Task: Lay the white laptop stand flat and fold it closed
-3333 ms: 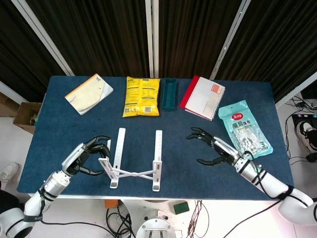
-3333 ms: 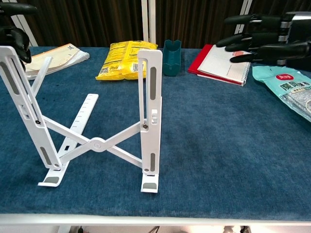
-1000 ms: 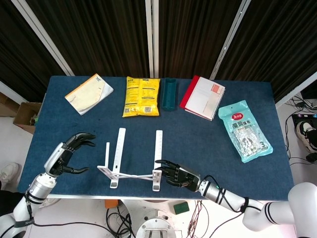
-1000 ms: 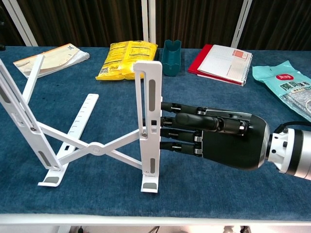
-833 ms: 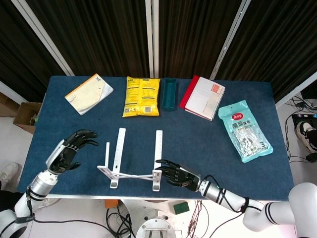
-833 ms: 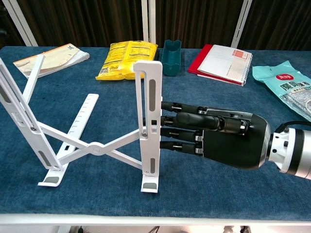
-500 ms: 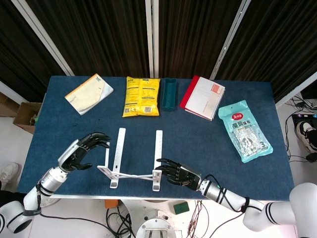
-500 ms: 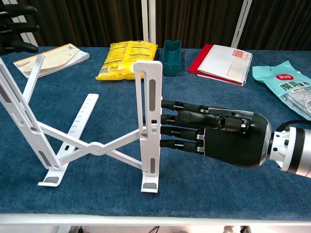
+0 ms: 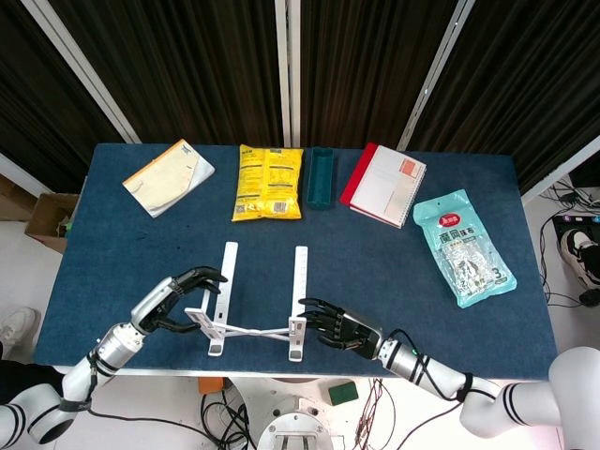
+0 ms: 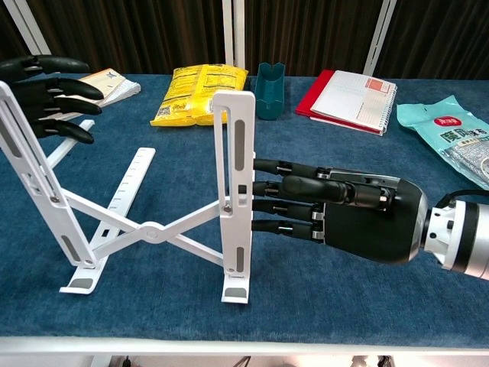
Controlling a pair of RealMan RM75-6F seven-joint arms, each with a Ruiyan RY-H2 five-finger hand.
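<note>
The white laptop stand (image 10: 153, 228) is set up near the table's front edge, with both uprights raised and its cross struts spread (image 9: 251, 328). My right hand (image 10: 344, 218) lies low beside the right upright (image 10: 233, 191), fingers stretched out with their tips reaching behind it, holding nothing. My left hand (image 10: 47, 95) hovers at the top of the left upright (image 10: 30, 176), fingers apart and extended, not closed round it. In the head view the left hand (image 9: 176, 298) sits just left of the stand and the right hand (image 9: 339, 330) just right of it.
Along the back of the blue table (image 9: 394, 281) lie a booklet (image 9: 169, 176), a yellow snack bag (image 9: 269, 183), a teal holder (image 9: 321, 176) and a red-edged notebook (image 9: 382, 185). A teal packet (image 9: 463, 247) lies at the right.
My left hand has swung in from the left to the top of the stand's left upright. The right hand stays against the right upright; the stand has barely moved.
</note>
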